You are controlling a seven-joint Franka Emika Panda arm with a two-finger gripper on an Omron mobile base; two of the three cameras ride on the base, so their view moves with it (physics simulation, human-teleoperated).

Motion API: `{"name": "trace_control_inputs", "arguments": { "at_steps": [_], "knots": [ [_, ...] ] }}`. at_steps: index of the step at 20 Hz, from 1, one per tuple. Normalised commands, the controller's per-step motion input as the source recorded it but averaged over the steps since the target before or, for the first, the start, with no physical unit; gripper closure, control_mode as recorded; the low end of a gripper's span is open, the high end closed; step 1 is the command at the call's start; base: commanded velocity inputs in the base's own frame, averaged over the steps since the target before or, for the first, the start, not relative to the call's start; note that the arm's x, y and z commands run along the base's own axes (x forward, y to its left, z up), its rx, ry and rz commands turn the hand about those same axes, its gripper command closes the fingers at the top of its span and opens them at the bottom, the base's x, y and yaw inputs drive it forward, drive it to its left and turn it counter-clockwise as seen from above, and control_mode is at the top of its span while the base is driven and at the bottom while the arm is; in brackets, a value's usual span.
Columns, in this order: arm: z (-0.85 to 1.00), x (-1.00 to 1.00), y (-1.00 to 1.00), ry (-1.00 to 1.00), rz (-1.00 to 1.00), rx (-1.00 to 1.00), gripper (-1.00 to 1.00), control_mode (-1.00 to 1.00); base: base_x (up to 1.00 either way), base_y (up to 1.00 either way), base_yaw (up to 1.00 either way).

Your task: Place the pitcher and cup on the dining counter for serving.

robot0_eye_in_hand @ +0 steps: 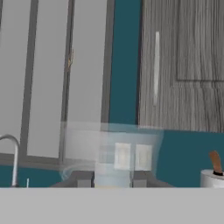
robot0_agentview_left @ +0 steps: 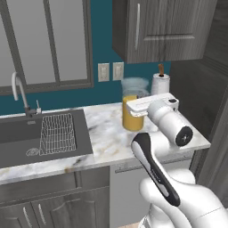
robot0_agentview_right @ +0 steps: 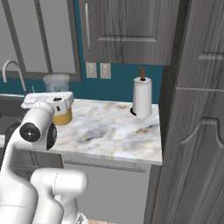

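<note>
Hand (robot0_eye_in_hand: 112, 179) level, fingers partly closed

You face a teal wall (robot0_agentview_left: 104, 95) with a window (robot0_agentview_left: 44, 42), grey cabinets (robot0_agentview_left: 164, 29) above, and a marble bench (robot0_agentview_left: 109, 138) with a dark sink (robot0_agentview_left: 42, 136).

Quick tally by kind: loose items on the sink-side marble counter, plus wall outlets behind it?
Clear glass pitcher with amber liquid: 1
White paper-towel roll on its holder: 1
Beige wall outlet plates: 2
Total: 4

Even, flat rendered brightness, faint shadows under the paper-towel roll (robot0_agentview_right: 142, 97) (soft, low-resolution edges throughout).
</note>
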Motion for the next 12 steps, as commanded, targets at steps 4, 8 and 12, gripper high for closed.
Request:
{"name": "trace_control_inputs", "arguments": {
  "at_steps": [4,8,12],
  "knots": [
    [0.00,-0.01,0.00,0.00,0.00,0.00,1.00,1.00,-0.19,0.00,0.08],
    [0.00,0.00,0.00,0.00,0.00,0.00,1.00,1.00,-0.56,0.00,0.39],
    [0.00,0.00,0.00,0.00,0.00,0.00,1.00,1.00,-0.71,0.00,0.72]
  ]
}}
